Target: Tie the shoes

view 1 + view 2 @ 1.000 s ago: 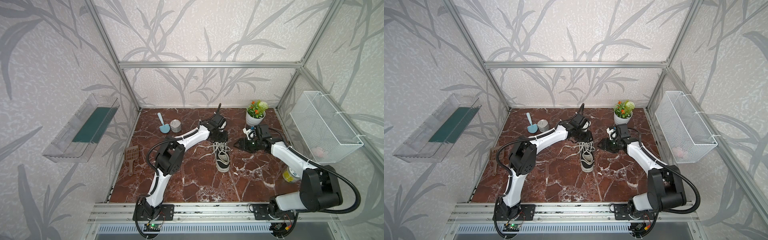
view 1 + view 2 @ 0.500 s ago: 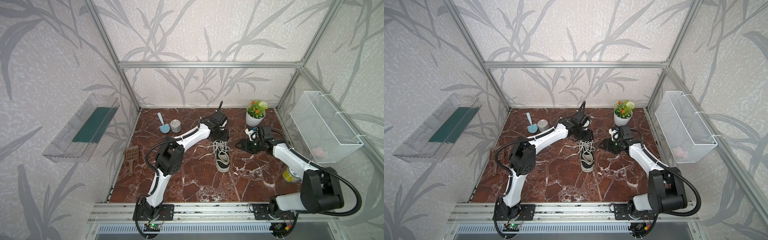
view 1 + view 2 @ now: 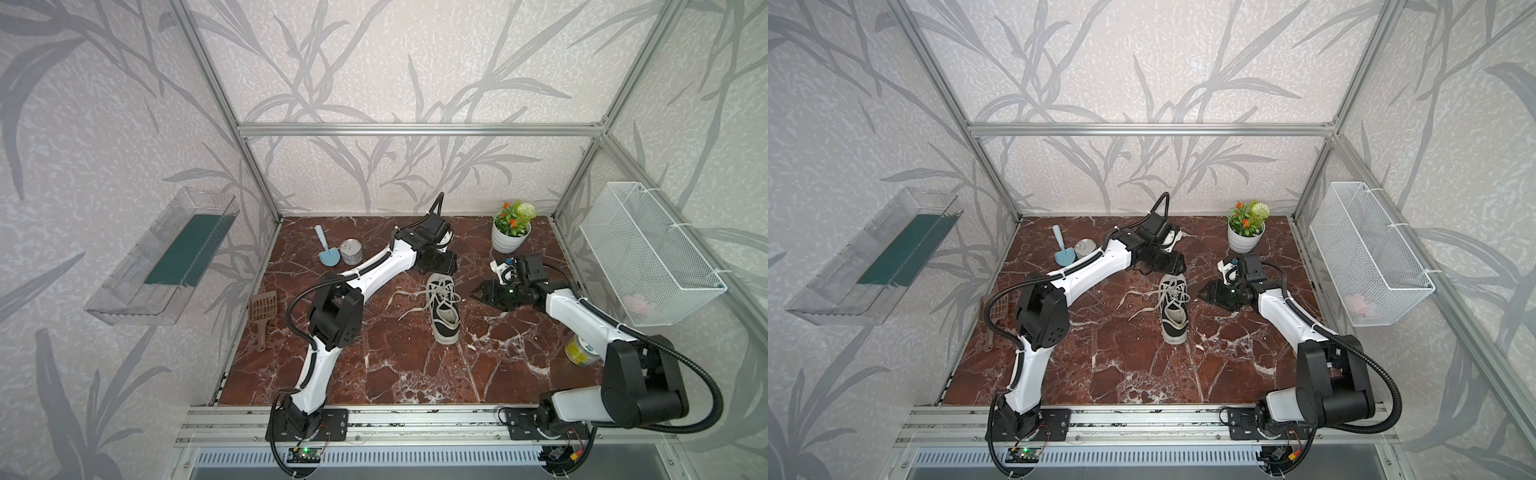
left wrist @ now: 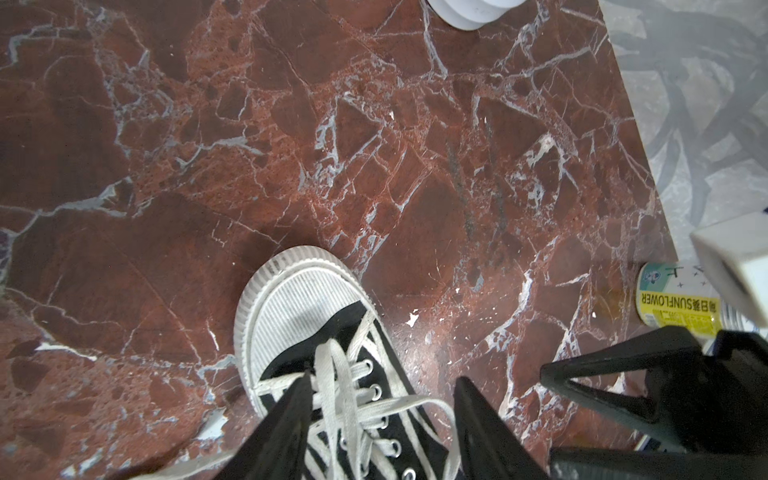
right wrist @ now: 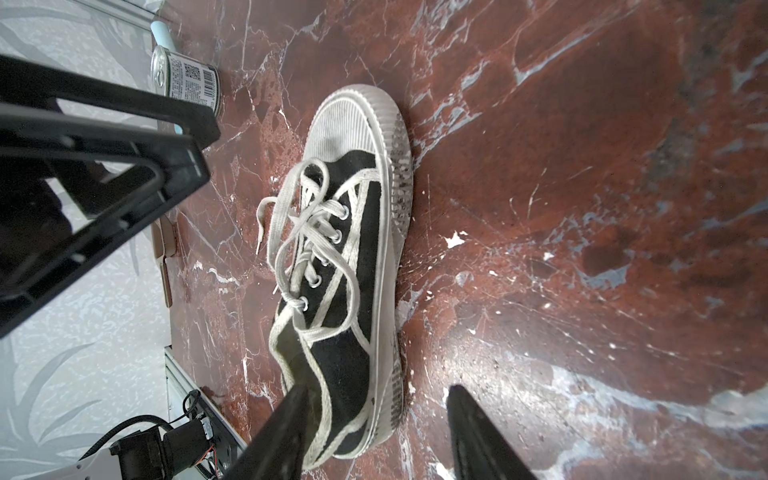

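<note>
The sneaker [image 3: 444,309] is being seen centred on the table [image 3: 395,374], toe backward, with the laces [image 3: 409,294] trailing left. The left gripper [image 4: 382,378], jaws spread and empty, is being held over the toe end and is nearest. The right gripper [image 3: 476,294], also spread and empty, is being held just beside.

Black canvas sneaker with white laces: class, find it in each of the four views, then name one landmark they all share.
Top view: black canvas sneaker with white laces mid-floor, near picture centre.
Top view: sneaker, same spot.
Left wrist: sneaker at picture's lower middle.
Right wrist: sneaker fills picture's centre.
Shared landmark: red veined marble floor.
</note>
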### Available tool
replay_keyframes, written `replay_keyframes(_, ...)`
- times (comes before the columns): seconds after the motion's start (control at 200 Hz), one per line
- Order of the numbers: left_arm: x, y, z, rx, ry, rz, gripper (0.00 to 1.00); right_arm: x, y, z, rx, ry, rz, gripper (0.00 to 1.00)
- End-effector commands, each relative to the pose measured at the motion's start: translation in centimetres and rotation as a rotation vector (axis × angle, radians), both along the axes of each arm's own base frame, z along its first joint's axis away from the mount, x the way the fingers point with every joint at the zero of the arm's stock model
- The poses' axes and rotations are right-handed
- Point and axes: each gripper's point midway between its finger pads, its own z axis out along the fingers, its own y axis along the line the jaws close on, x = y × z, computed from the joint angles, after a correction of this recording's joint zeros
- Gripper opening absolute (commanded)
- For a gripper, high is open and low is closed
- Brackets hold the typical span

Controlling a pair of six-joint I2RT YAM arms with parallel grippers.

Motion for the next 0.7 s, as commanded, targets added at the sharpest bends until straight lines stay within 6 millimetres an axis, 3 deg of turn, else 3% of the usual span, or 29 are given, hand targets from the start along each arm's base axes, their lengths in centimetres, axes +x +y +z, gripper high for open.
replay_keyframes(0.0,0.1,2.7,2.3,0.006,-0.036,-0.095,0.5,-0.2,0.0,0.8,0.013,-0.022,0.005,0.54)
replay_keyframes(0.285,-1.3,8.9,1.3,0.13,-0.184,-0.353,0.49,-0.5,0.1,0.4,0.03,-0.009,-0.004,0.54)
replay_keyframes(0.5,-3.8,9.8,-1.5,0.177,-0.255,-0.629,0.49,-0.7,0.4,-0.2,0.057,0.012,-0.012,0.54)
replay_keyframes(0.695,-4.2,9.9,-4.1,0.204,-0.247,-0.722,0.48,-0.7,0.6,-0.5,0.076,0.022,-0.016,0.54)
